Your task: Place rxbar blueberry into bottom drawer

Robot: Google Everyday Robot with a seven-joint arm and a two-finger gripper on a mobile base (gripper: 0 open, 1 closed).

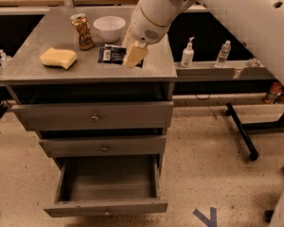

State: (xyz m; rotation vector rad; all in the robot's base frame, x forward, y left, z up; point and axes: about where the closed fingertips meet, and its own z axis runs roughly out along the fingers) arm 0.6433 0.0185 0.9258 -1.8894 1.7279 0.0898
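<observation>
The rxbar blueberry is held above the grey cabinet top, a dark navy bar with a white patch at its left end. My gripper grips the bar's right end, covering part of it. The bottom drawer is pulled open below, with a bare grey interior.
A yellow sponge, a brown can and a white bowl sit on the cabinet top. Two closed drawers with knobs are above the open one. Bottles stand on a low shelf to the right, near black chair legs.
</observation>
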